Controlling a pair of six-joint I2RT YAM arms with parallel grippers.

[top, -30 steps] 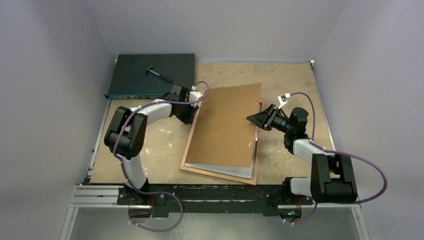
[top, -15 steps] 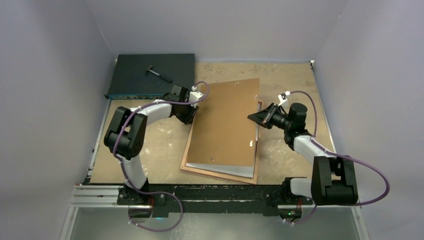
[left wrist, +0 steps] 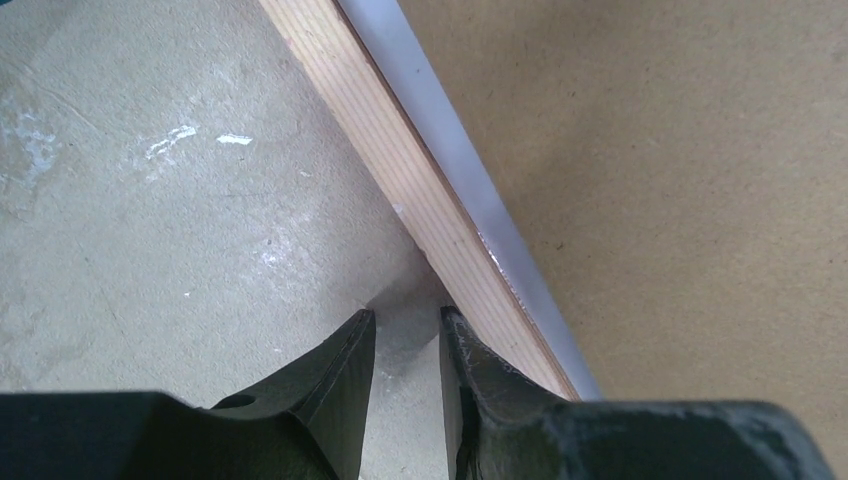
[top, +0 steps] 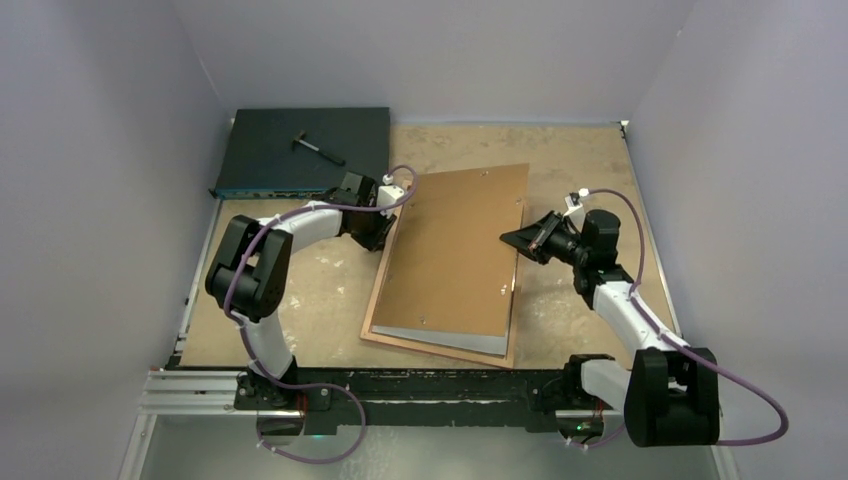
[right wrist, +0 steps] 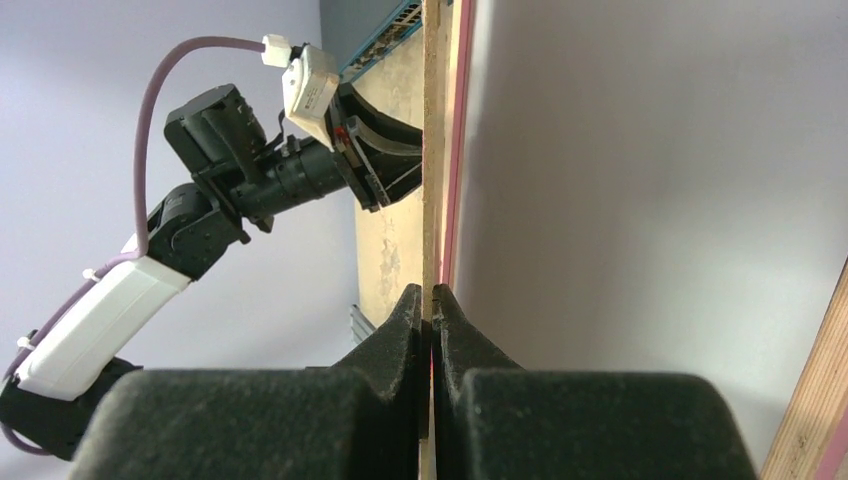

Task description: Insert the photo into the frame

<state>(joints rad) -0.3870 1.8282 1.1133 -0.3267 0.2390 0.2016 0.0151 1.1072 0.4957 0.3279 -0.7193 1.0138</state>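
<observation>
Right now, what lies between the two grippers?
The top view shows the brown backing board spanning that gap, over the frame. The right gripper pinches its right edge; the left gripper is beside the frame's left side.

I see a robotics lab test cell. Plain pale walls [top: 100,200] box in a scuffed tan table [top: 320,290] on three sides. A cabled left arm [top: 250,270] and right arm [top: 625,305] are bolted to an aluminium rail [top: 200,385] along the table's near edge, and a dark electronics box [top: 270,160] lies at the table's far left corner.

Frame [left wrist: 425,200], dark box [top: 270,150] on table [top: 590,160]
</observation>
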